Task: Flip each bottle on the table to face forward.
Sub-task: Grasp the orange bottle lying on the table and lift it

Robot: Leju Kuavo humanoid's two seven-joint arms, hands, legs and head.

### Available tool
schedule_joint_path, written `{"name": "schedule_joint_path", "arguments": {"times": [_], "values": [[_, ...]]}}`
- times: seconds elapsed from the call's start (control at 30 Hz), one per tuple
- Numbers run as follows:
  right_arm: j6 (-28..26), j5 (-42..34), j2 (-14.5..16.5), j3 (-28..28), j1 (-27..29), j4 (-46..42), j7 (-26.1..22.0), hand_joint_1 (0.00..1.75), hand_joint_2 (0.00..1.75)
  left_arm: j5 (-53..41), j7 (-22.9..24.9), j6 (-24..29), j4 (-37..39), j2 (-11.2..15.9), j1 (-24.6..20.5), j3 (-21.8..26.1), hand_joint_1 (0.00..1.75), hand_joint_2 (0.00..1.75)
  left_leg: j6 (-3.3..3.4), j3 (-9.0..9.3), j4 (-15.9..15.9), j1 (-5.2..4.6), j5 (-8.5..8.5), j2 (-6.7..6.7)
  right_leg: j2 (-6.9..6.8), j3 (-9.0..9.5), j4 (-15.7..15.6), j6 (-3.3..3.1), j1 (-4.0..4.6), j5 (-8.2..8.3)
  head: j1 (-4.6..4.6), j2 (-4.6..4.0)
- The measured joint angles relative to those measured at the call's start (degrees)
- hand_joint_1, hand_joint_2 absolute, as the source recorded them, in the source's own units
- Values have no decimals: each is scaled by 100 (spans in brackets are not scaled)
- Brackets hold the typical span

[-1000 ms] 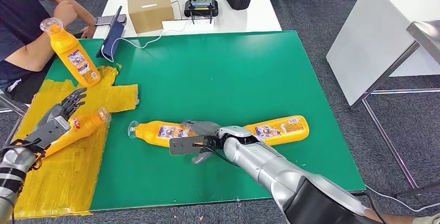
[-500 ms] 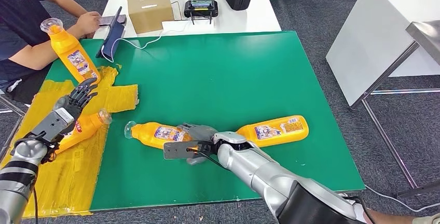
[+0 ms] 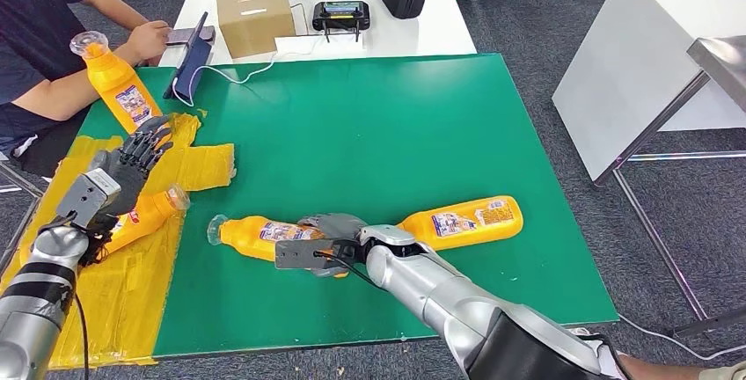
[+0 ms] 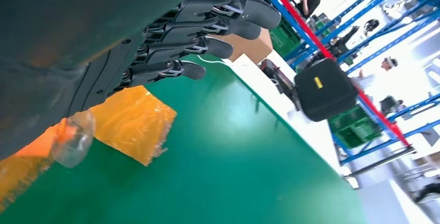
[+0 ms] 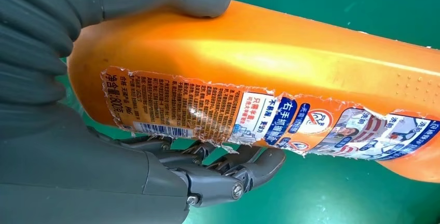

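Both arms are silver, built of rounded metallic segments; the left arm (image 3: 31, 296) shows dark ringed joints and a thin black cable; the right arm (image 3: 440, 296) ends below in a black cover; a flat grey plate and black cable sit at its wrist; the left hand (image 3: 132, 158) has dark segmented fingers; the right hand (image 5: 78, 130) is matte grey, with ribbed cover and a visible screw.

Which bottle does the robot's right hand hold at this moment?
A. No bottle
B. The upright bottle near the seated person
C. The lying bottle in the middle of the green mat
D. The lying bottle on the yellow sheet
C: the right hand grips the lying middle bottle, and the right wrist view shows thumb and fingers around its orange body.
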Motion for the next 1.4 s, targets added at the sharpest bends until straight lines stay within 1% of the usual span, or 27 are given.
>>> {"name": "schedule_joint_path", "arguments": {"times": [0.1, 0.17, 0.27, 0.33, 0.43, 0.5, 0.57, 0.63, 0.73, 0.83, 0.97, 1.17, 1.4], "values": [[-285, -178, 0, -79, 24, 1, -180, 175, 175, 296, 29, -205, -1, -98, 4, 199, 0, 0, 0, 0, 0, 0, 0, -1, -1, 2, 0, 0, 0, 0, 1, 0], [-599, -486, -1, -278, 89, -10, -532, 175, 175, 655, 181, -423, -42, -197, 45, 429, 0, 0, 1, -2, 0, 0, 1, -2, -1, 3, 1, 0, 0, 0, 2, 0], [-955, -1050, -6, -858, 247, -175, -1194, 175, 175, 1367, 542, -786, -282, -385, 238, 923, 0, 0, 1, -5, 0, -1, 0, 2, 2, 0, 1, 0, 0, 1, 1, 0], [-1026, -1202, -7, -1221, 312, -323, -1390, 175, 175, 1591, 659, -892, -467, -500, 381, 1201, 0, 0, 0, -9, 1, -1, 0, 0, 1, -5, 0, 0, 0, 0, 1, 0], [-1040, -1299, -9, -1527, 405, -472, -1540, 175, 175, 1708, 744, -947, -640, -603, 510, 1430, 0, 0, 0, -17, 0, -1, 0, -4, -2, -11, 0, 1, 1, 0, 2, 0], [-1051, -1448, -7, -1752, 533, -663, -1802, 175, 175, 1858, 843, -985, -773, -680, 589, 1556, 0, 0, 0, -20, 0, -1, 0, -3, -1, -13, 1, 0, 1, 0, 1, 0], [-1071, -1559, -6, -2028, 730, -1043, -2054, 175, 175, 2019, 975, -1023, -965, -774, 704, 1667, 0, 0, 0, -20, 0, -1, -1, -3, -1, -15, 0, 0, 0, 0, 1, 0], [-1085, -1598, -7, -2289, 978, -1589, -2153, 175, 175, 2258, 1195, -1109, -1162, -877, 820, 1749, 0, 0, 0, -22, 0, -1, -1, -5, -3, -16, -1, 0, 0, -1, 2, 0], [-1089, -1579, -9, -2523, 1262, -2292, -2136, 175, 175, 2716, 1542, -1264, -1333, -1011, 925, 1831, 0, 0, 0, -27, 0, -1, -1, -6, -4, -18, -1, 0, 0, 0, 1, 0], [-1101, -1552, -23, -2658, 1475, -2804, -2094, 175, 175, 2874, 1646, -1298, -1446, -1107, 991, 1885, 0, 0, 0, -27, 0, -1, -1, -5, -4, -19, -2, 0, 0, 0, 1, 0], [-1099, -1543, -30, -2758, 1650, -3209, -2107, 175, 175, 3050, 1725, -1347, -1537, -1174, 1049, 1902, 0, 175, 0, -27, 0, -1, 0, -5, -4, -19, -1, 0, 0, 0, 1, 0], [-1022, -1451, -8, -2740, 1832, -3532, -2151, 175, 175, 3374, 1975, -1455, -1650, -1256, 1138, 1835, 0, 175, 0, -28, 0, -1, -1, -5, -4, -21, -1, 0, 0, 0, 0, 0], [-944, -1293, 67, -2540, 1843, -3461, -2070, 175, 175, 3704, 2178, -1576, -1751, -1308, 1181, 1431, 0, 175, 0, -31, -1, -1, -1, -6, -4, -21, -1, 0, 0, 0, 1, 0]]}}
